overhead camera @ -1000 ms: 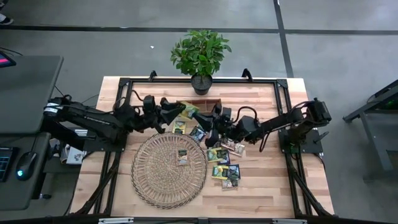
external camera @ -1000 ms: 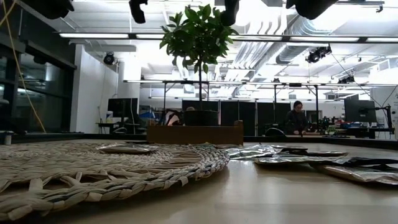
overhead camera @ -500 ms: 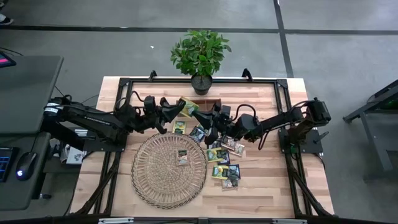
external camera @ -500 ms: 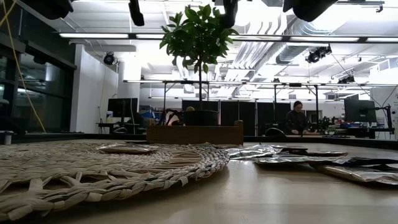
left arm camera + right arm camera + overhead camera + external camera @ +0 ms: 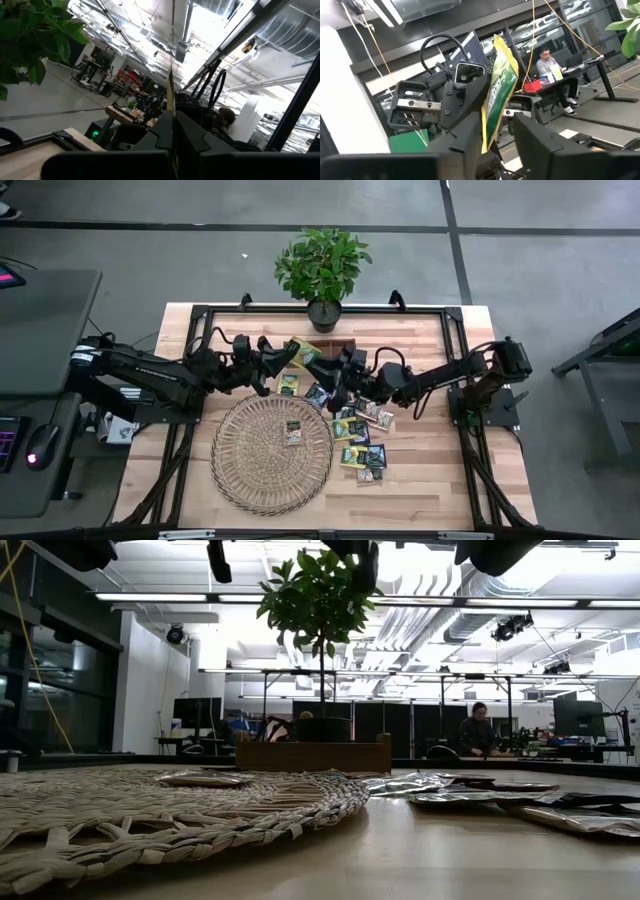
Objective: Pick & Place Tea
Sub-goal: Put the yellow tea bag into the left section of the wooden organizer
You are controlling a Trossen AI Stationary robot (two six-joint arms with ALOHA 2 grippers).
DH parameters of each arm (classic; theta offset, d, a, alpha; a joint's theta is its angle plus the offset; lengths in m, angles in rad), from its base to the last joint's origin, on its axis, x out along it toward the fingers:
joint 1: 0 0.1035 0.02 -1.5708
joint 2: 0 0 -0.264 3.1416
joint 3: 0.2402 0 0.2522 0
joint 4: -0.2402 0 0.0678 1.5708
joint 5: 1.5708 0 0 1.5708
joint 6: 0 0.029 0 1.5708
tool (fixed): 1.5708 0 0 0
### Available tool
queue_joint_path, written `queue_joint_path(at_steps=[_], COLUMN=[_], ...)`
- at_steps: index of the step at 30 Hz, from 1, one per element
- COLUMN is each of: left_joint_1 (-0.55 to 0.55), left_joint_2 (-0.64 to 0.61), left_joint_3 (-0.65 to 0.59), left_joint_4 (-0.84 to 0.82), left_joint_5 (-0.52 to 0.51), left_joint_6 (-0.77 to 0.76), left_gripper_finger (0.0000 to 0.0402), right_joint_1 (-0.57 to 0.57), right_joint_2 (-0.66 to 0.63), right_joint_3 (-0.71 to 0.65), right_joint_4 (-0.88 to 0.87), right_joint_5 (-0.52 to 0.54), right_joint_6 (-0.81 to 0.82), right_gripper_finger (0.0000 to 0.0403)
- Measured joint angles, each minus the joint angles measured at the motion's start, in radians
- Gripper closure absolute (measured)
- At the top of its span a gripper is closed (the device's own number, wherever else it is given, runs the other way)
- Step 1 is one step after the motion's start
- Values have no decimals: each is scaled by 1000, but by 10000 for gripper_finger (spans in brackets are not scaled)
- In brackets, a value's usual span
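Note:
A yellow-green tea sachet (image 5: 303,352) is up in the air over the table's far middle, beside the small wooden tray (image 5: 330,348). My left gripper (image 5: 289,358) reaches it from the left and is shut on it. My right gripper (image 5: 502,145) comes from the right and is open, with a finger on either side of the sachet's lower end (image 5: 487,137). One sachet (image 5: 294,432) lies flat on the round wicker mat (image 5: 272,452). Several more sachets (image 5: 360,435) lie flat on the table to the mat's right. My left gripper pinches the sachet between its two fingers (image 5: 190,137), which meet on the sachet's two flat faces. The sachet shows edge-on and sticks out beyond them (image 5: 171,95). The fingers come from the table's left, slanting a little upward. The sachet stands upright, clear of the table. My right gripper: whether either finger touches the sachet's lower end, I cannot tell.
A potted plant (image 5: 322,270) stands at the far edge behind the tray. A black frame (image 5: 455,330) runs round the table top. In the low view the mat (image 5: 150,810) fills the near left and loose sachets (image 5: 480,795) lie at the right.

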Motion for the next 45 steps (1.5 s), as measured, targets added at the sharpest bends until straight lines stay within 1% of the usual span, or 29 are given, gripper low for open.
queue_joint_path(at_steps=[2,4,6,8,13,15,18,21,25,29,33,36,40,43,45], left_joint_1=[0,0,1,19,107,159,250,335,437,534,601,633,648,649,649], left_joint_2=[0,0,-15,-46,-139,-151,-148,-126,-75,-29,54,116,196,250,277], left_joint_3=[0,0,0,0,-1,-1,-2,-2,-2,-2,10,57,157,231,268], left_joint_4=[1,0,-32,-106,-420,-536,-680,-732,-753,-760,-774,-796,-891,-1008,-1083], left_joint_5=[1,9,17,28,87,140,240,322,402,520,601,650,651,647,624], left_joint_6=[0,14,34,47,53,67,93,142,222,279,322,363,441,515,560], left_gripper_finger=[401,401,401,401,401,401,401,401,401,401,401,401,401,401,401], right_joint_1=[-2,-6,-7,-7,4,13,31,47,54,54,54,54,54,54,54], right_joint_2=[-1,-20,-72,-140,-325,-387,-449,-482,-506,-505,-505,-505,-505,-505,-505], right_joint_3=[0,0,0,0,0,0,0,0,0,0,0,0,0,0,0], right_joint_4=[-1,-44,-158,-308,-723,-853,-981,-1064,-1132,-1145,-1163,-1171,-1172,-1172,-1173], right_joint_5=[0,-3,-7,-6,49,72,96,114,130,124,123,122,115,104,95], right_joint_6=[-2,-5,-12,-36,-30,-13,0,-9,1,0,0,0,0,0,0], right_gripper_finger=[241,217,199,187,181,181,180,180,180,180,180,180,180,180,180])
